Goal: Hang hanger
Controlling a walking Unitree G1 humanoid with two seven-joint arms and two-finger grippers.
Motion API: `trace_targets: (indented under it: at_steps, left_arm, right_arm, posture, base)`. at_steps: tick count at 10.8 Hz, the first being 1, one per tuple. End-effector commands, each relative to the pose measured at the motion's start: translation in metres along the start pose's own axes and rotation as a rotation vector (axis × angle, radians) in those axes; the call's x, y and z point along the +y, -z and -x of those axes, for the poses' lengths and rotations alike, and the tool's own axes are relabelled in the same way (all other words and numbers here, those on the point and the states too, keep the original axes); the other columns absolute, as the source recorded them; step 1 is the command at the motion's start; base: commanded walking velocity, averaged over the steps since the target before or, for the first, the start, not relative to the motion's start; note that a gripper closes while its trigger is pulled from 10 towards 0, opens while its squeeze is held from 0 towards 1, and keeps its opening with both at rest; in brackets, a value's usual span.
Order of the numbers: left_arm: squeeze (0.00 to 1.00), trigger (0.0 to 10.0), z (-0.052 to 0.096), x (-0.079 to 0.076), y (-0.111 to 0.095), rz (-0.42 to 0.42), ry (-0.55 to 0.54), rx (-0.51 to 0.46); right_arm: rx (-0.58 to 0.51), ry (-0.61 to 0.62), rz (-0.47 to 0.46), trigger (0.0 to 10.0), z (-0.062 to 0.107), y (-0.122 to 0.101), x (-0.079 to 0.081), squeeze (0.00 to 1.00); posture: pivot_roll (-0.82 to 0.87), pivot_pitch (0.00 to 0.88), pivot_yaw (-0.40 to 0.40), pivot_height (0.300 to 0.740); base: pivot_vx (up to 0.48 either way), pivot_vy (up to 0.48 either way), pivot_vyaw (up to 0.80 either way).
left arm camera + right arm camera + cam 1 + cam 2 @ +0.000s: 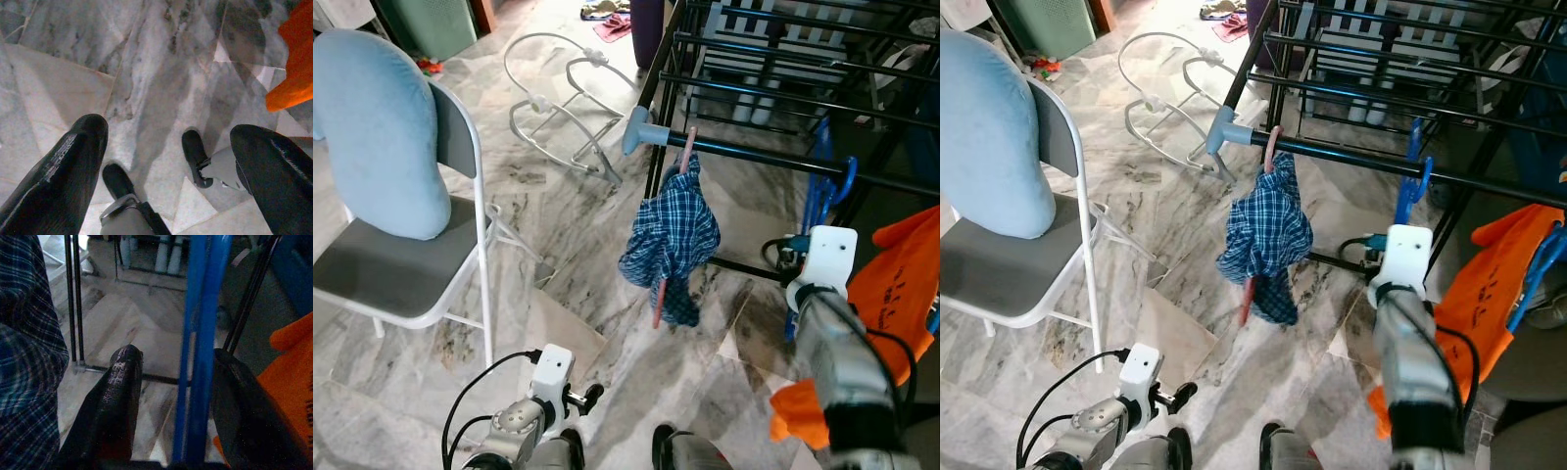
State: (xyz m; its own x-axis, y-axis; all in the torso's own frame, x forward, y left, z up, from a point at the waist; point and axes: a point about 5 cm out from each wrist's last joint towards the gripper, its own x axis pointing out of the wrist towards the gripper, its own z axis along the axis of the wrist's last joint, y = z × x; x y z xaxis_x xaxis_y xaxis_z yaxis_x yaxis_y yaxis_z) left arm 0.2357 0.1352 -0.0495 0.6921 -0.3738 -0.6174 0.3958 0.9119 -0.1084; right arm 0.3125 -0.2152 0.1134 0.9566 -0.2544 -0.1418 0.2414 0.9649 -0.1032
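Left hand [166, 161] low over marble floor [146, 73], fingers spread, empty. Right hand [171, 396] raised forward, fingers spread around blue plastic hanger [200, 333], hooked on black metal drying rack [773, 157]. Plaid shirt [671, 240] hangs left of the right hand.

A pink hanger [672, 231] draped with a blue plaid garment [671, 243] is hooked on a black rail of the drying rack [773, 157]. A blue hanger [824, 192] is hung on the same rail beside the raised right arm [832, 333]. An orange cloth [896, 294] is seen at the right, a folding chair [421, 264] with a blue cushion [377, 137] at the left
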Motion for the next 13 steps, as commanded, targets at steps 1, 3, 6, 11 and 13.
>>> trace_targets:
  at_steps: [1, 3, 6, 11, 13]
  left_arm:
    - [0.0, 10.0, 0.003, 0.003, 0.006, 0.001, -0.012, 0.024]
    - [0.0, 10.0, 0.002, 0.005, 0.004, -0.019, -0.017, 0.027]
    - [0.0, 10.0, 0.003, 0.01, 0.002, -0.071, -0.064, 0.038]
    - [0.0, 10.0, -0.004, 0.002, -0.042, -0.138, -0.041, -0.222]
    - [0.0, 10.0, -0.002, 0.003, -0.033, -0.132, -0.042, -0.189]
  right_arm:
    - [-0.021, 0.023, 0.026, 10.0, 0.006, 0.002, -0.001, 1.0]
    - [-0.065, 0.094, 0.09, 10.0, 0.024, 0.01, -0.003, 1.0]
    - [-0.165, 0.088, 0.128, 10.0, 0.041, 0.004, 0.0, 1.0]
    - [-0.262, 0.123, 0.251, 10.0, 0.05, 0.001, 0.001, 1.0]
    - [-0.29, 0.128, 0.262, 10.0, 0.05, -0.003, 0.003, 1.0]
  posture:
    - [-0.1, 0.213, 0.042, 0.74]
    - [-0.11, 0.215, 0.053, 0.74]
    - [-0.13, 0.224, 0.065, 0.74]
    - [-0.11, 0.216, 0.061, 0.74]
    - [-0.11, 0.211, 0.06, 0.74]
  base:
    - [0.0, 0.0, 0.0]
    - [0.0, 0.0, 0.0]
    - [0.0, 0.0, 0.0]
    - [0.0, 0.0, 0.0]
    - [0.0, 0.0, 0.0]
